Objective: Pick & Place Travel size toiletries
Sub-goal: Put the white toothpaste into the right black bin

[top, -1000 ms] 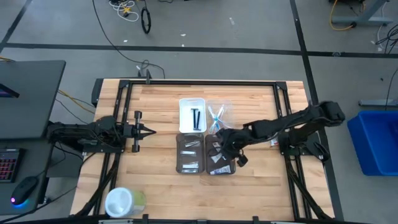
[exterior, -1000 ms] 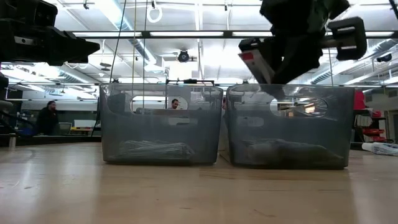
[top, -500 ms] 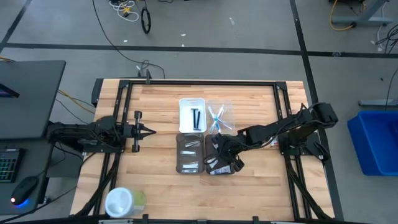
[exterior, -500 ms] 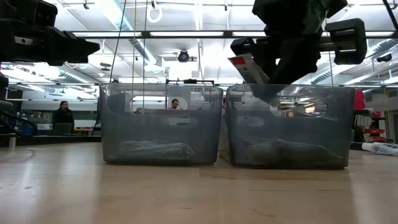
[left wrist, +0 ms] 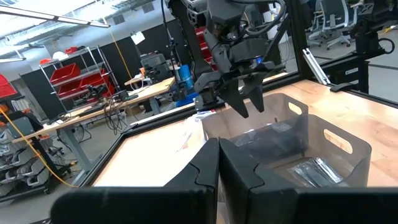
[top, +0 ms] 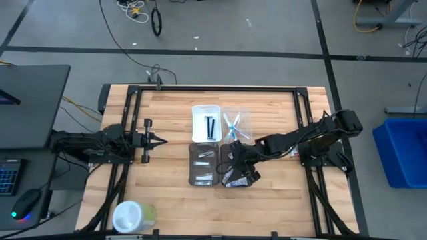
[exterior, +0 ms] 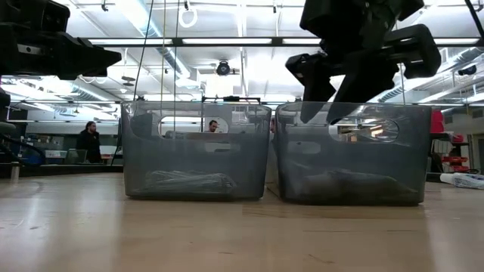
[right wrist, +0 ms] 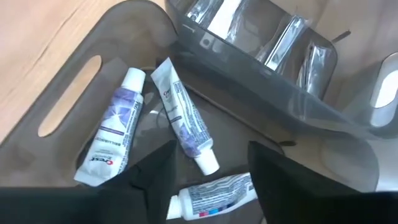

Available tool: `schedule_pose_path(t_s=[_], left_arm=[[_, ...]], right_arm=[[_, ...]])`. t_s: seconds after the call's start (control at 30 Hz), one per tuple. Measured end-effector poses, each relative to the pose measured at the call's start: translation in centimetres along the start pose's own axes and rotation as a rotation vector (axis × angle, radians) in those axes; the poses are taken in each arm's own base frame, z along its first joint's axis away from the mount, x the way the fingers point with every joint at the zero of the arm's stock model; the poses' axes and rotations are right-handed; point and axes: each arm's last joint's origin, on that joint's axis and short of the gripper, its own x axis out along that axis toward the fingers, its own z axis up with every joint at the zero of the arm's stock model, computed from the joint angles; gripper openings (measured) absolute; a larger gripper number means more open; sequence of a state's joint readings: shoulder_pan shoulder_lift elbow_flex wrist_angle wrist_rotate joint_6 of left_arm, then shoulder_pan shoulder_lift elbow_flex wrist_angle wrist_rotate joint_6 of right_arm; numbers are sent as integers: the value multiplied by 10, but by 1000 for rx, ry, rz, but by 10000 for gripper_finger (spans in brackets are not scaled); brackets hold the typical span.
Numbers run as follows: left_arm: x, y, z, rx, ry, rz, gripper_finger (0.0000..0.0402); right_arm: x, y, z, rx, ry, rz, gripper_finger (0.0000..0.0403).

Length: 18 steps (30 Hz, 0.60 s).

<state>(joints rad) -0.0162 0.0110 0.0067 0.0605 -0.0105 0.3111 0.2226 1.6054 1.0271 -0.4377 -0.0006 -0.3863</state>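
Three small white tubes (right wrist: 186, 124) (right wrist: 115, 134) (right wrist: 211, 194) lie flat on the floor of the right grey bin (top: 248, 179). My right gripper (right wrist: 211, 155) hangs open just above this bin (exterior: 352, 155), fingers slanting down, with nothing between them (exterior: 329, 102). The left grey bin (top: 203, 163) holds several wrapped items. Behind the bins, a white tray (top: 206, 115) holds black sticks and a clear tray (top: 233, 127) holds light-blue toothbrushes. My left gripper (top: 159, 140) waits shut and level at the table's left, clear of everything (left wrist: 217, 168).
A big round white-and-green container (top: 133, 215) stands at the near left corner. A small white item (exterior: 461, 180) lies on the table right of the bins, beneath my right arm. Bare wood lies between my left gripper and the bins.
My right gripper has gone a little toward the table's left and down over the right grey bin, then opened. The white tube with the red mark that it held has fallen into that bin.
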Motion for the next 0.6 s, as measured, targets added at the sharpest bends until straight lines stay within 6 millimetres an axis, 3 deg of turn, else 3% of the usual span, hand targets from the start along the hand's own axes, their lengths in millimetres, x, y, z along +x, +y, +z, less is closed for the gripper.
schedule_pose_path(t_s=[0.2,0.4,0.6], left_arm=[[0,0,0,0,0,0,16],[0,0,0,0,0,0,16],[0,0,0,0,1,0,16]], right_arm=[[-5,0,0,64,-2,0,236],[-39,-2,1,89,-68,-51,245],[-71,-8,-18,246,-92,-85,230]])
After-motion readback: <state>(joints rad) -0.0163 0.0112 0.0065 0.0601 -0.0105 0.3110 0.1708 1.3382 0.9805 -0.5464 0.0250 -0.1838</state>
